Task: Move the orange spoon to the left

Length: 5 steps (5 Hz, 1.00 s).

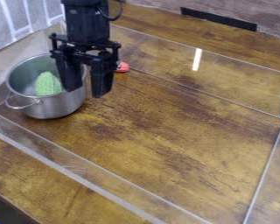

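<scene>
You have the steel pot (60, 107) by the left edge of the surface (178, 131), with the green bumpy vegetable (46, 84) inside it, and just right of that your hand (85, 85) hangs over the pot's right rim with its fingers spread apart and nothing in them. Beyond the hand and partly hidden by it, the orange spoon (122, 67) lies towards the surface's far left corner, so you seem to be at the approach, with the grasp to come; next, you would likely need to bring the open fingers back over the spoon, keeping off the pot's rim.
</scene>
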Each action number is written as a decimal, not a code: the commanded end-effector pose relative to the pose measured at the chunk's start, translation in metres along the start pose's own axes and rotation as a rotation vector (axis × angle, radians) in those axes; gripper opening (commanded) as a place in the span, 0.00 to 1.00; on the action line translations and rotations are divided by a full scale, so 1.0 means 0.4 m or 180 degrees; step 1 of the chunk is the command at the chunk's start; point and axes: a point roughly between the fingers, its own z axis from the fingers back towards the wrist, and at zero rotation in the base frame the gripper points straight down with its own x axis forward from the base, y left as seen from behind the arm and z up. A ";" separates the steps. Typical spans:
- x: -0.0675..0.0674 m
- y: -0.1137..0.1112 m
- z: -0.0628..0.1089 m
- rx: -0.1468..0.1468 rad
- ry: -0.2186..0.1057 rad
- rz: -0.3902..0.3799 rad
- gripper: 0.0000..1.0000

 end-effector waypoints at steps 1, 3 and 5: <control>0.024 -0.001 0.039 0.0064 -0.0213 -0.0120 1.00; 0.036 0.005 0.034 0.0094 -0.0217 -0.0200 1.00; 0.047 0.010 0.036 0.0127 -0.0247 -0.0312 1.00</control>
